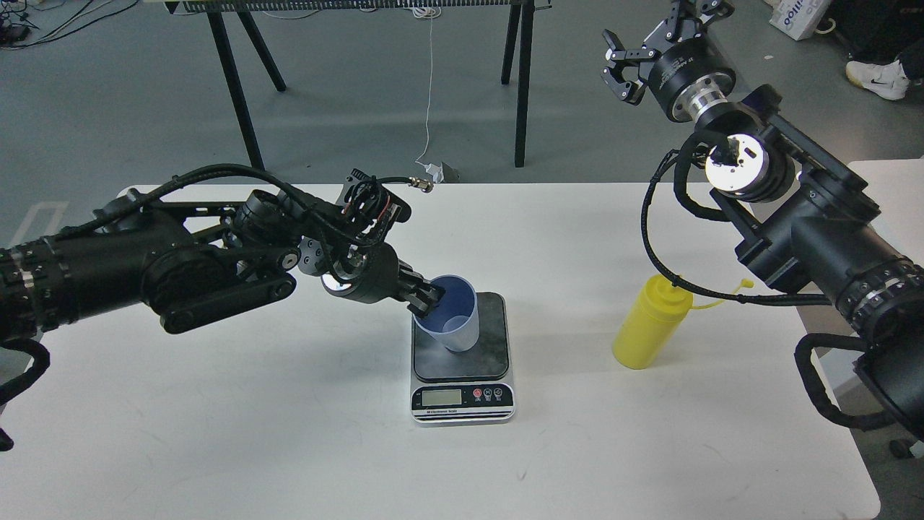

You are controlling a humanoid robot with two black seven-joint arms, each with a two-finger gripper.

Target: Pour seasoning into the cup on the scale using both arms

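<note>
My left gripper (427, 298) is shut on the near-left rim of the light blue-grey cup (455, 321), one finger inside it. The cup is held tilted over the dark plate of the scale (491, 361), at the plate's left middle. The yellow seasoning bottle (650, 321) stands upright on the white table to the right of the scale, its thin tethered cap trailing right. My right gripper (626, 61) is open and empty, raised high above the far right of the table, well away from the bottle. A black cable of the right arm crosses in front of the bottle's nozzle.
The white table (289, 433) has its front and left parts bare. Black trestle legs (520, 79) stand on the grey floor behind the table. A second white surface (895, 180) shows at the right edge behind my right arm.
</note>
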